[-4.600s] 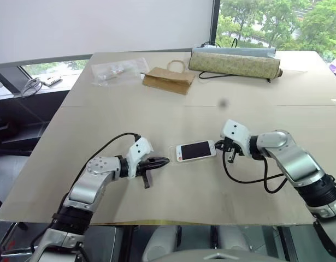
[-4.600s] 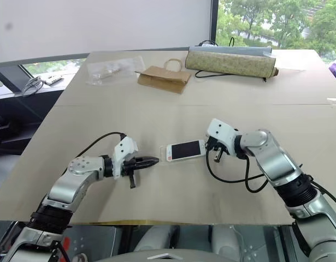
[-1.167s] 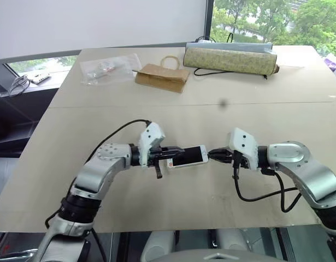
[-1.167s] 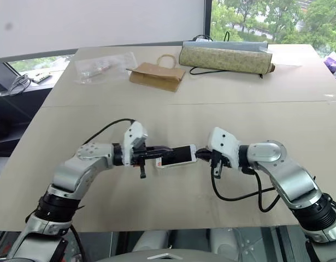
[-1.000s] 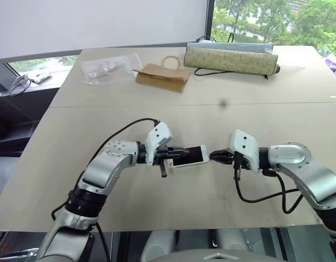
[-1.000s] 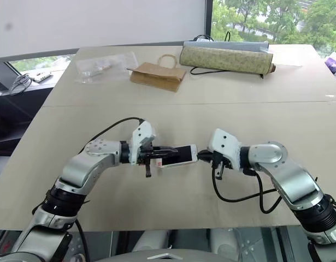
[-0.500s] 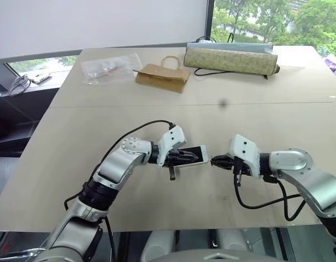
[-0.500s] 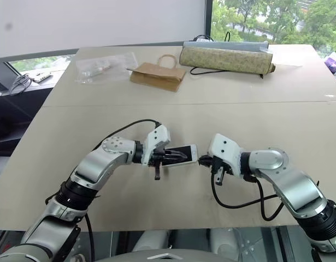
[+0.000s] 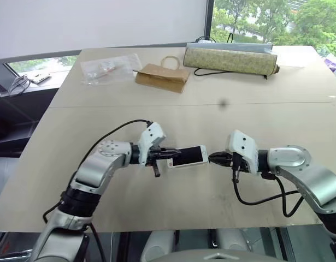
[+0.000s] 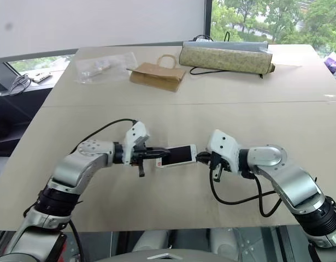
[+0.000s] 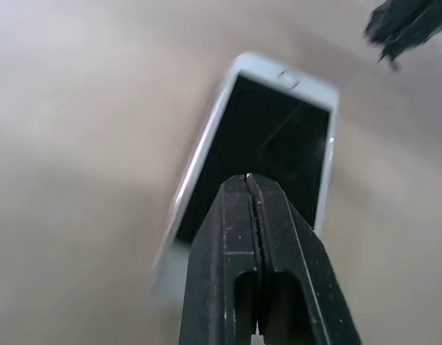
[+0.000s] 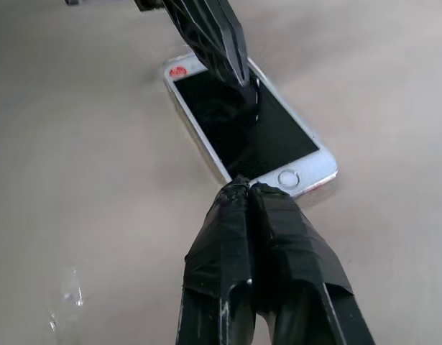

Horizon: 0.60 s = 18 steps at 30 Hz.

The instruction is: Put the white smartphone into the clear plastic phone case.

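The white smartphone [image 9: 188, 156] lies flat on the table, black screen up, between my two grippers. A faint pale rim, the clear plastic phone case [image 11: 167, 260], shows along its edge; I cannot tell whether the phone is seated in it. My left gripper [image 9: 170, 154] is shut on nothing, with its tip over the screen at the phone's left end [image 12: 241, 75]. My right gripper [image 9: 212, 159] is also shut, its tip against the phone's right end by the home button [image 12: 241, 182].
At the far side of the table [image 9: 102, 207] lie a crinkled clear bag [image 9: 107, 67], a brown paper bag [image 9: 162, 77] and a long patterned roll [image 9: 231, 59] with a black cable. The table's near edge lies close below both arms.
My left gripper reached further over the phone half a second ago and has since drawn back left to its end. The phone has stayed in place, but the right gripper has moved.
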### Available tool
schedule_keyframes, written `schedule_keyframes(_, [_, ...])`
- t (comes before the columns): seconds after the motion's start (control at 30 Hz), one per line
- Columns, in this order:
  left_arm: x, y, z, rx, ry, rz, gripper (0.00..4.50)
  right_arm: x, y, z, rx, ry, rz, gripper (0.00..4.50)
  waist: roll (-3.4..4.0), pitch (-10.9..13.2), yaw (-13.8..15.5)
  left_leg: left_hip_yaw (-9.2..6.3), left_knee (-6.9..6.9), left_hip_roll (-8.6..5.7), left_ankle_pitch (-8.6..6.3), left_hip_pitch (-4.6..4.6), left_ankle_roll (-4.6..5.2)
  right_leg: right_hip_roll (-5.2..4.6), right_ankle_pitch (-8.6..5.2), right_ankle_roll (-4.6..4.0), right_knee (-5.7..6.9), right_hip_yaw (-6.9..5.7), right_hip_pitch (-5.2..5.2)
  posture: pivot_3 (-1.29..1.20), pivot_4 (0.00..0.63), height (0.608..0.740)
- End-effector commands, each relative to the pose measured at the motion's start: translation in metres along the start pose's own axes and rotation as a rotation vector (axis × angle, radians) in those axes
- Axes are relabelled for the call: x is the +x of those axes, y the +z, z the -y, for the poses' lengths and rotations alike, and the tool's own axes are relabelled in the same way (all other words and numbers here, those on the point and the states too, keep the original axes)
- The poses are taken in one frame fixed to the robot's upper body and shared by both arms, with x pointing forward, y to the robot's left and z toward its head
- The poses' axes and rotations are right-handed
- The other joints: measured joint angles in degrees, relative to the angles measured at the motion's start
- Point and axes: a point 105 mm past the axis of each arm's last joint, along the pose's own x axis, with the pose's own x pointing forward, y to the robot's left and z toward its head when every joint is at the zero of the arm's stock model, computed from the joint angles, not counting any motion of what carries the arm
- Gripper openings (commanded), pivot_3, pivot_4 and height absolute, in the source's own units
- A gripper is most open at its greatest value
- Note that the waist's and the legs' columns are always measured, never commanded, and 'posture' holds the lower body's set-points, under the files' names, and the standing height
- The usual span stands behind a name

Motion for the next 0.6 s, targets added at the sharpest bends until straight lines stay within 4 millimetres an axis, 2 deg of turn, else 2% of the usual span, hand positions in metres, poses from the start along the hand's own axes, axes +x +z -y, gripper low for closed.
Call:
schedule_keyframes(0.03, [-0.002,-0.007,0.003,0.025,0.004,-0.037,0.00,-0.002,0.010,0.003,-0.035,0.004,0.034,0.06,0.00,0.00,0.13,-0.01,0.00,-0.01,0.00,-0.01,0.00,-0.01,0.00,0.00,0.00,-0.01,0.00,0.00,0.150,0.740])
schedule_keyframes(0.3, [0.009,-0.032,0.004,-0.009,0.014,-0.078,0.00,0.001,0.011,0.008,-0.046,0.019,0.023,0.06,0.00,-0.05,0.21,0.00,0.00,-0.01,0.00,0.01,0.00,-0.05,0.00,0.00,0.01,-0.01,0.01,0.00,0.150,0.740])
schedule_keyframes(0.6, [0.006,-0.041,0.001,-0.018,0.042,-0.080,0.00,0.021,-0.002,0.014,-0.027,0.059,-0.027,0.06,0.00,-0.10,0.08,0.04,-0.03,-0.01,-0.10,0.43,0.17,-0.04,0.00,0.00,0.01,0.03,0.37,0.00,0.150,0.740])
